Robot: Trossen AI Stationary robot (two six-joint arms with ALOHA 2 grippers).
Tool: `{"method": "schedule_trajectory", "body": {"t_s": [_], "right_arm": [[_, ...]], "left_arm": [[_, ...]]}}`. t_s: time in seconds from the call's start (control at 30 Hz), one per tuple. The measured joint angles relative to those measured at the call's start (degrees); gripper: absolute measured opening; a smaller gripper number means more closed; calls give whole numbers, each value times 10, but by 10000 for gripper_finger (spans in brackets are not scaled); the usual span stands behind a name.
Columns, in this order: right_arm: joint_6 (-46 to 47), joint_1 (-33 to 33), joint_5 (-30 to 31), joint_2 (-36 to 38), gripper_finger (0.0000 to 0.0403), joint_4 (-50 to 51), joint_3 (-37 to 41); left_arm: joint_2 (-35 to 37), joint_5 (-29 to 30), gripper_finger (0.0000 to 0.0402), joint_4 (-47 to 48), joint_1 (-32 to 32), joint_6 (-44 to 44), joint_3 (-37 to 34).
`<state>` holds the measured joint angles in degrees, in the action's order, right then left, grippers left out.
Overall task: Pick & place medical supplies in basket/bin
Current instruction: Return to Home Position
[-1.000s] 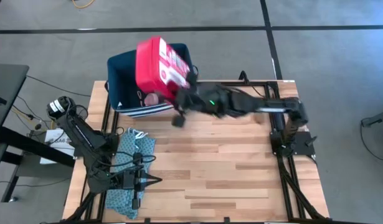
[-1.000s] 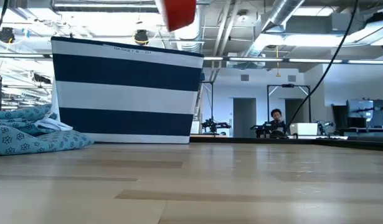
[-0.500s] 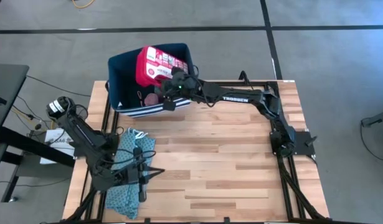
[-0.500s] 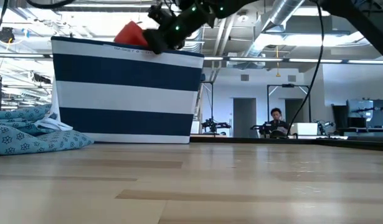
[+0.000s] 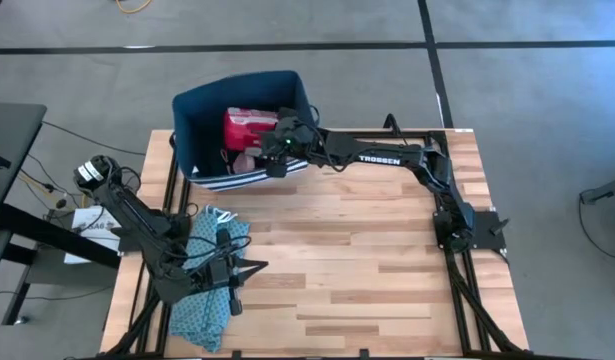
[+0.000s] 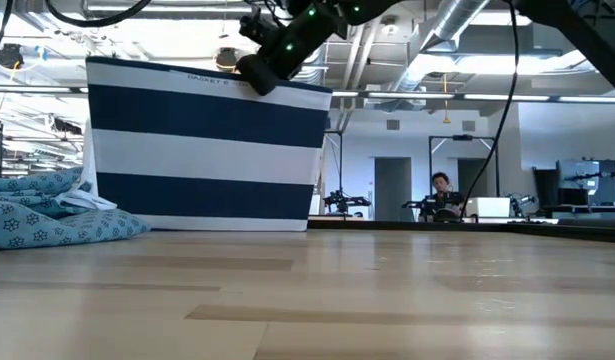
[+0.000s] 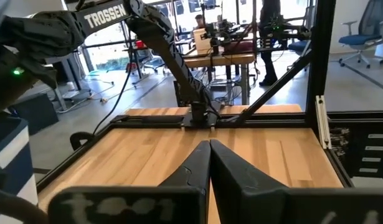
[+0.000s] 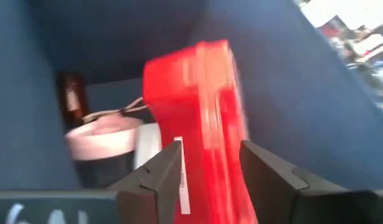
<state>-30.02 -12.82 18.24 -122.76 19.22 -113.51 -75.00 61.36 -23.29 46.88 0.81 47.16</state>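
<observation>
The navy, white-striped bin (image 5: 187, 110) stands at the table's far left and also shows in the low view (image 6: 202, 150). My right gripper (image 5: 280, 150) reaches over the bin's right rim, with the red first-aid case (image 5: 249, 128) between its fingers and down inside the bin. A pink round roll (image 8: 101, 140) and a small dark red item (image 8: 70, 99) lie on the bin's floor. My left gripper (image 5: 255, 270) is shut and empty over the teal cloth (image 5: 202, 240) at the near left. My right gripper (image 8: 210, 168) is opening and letting go of the red case's near end (image 8: 207, 155). The fingers slant down into the bin from the table's right side. The case stands on edge and reaches away from the fingers. Whether it rests on the bin's floor is hidden.
The teal patterned cloth (image 6: 37, 215) lies bunched at the table's left. The bare wooden tabletop (image 5: 367, 260) spreads over the middle and right. A black frame runs along the table's edges. A person (image 6: 444, 190) sits far off in the room.
My right gripper has carried the red case from high above the bin's right rim toward the table's far side and down into the bin. The case has turned from broad face up to standing on edge, and has sunk below the rim in the low view.
</observation>
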Motion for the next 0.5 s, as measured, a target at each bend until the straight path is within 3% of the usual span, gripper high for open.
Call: {"method": "schedule_trajectory", "body": {"t_s": [0.2,0.3,0.4,0.5], "right_arm": [[-50,9,54,17,183,-46,3],[-85,28,96,43,189,-20,-13],[-89,55,151,83,189,31,-39],[-64,87,162,119,185,102,-44]], "left_arm": [[0,2,0,4,0,0,0],[0,21,0,4,5,0,0],[0,67,0,11,16,7,0],[0,131,0,28,29,0,0]]}}
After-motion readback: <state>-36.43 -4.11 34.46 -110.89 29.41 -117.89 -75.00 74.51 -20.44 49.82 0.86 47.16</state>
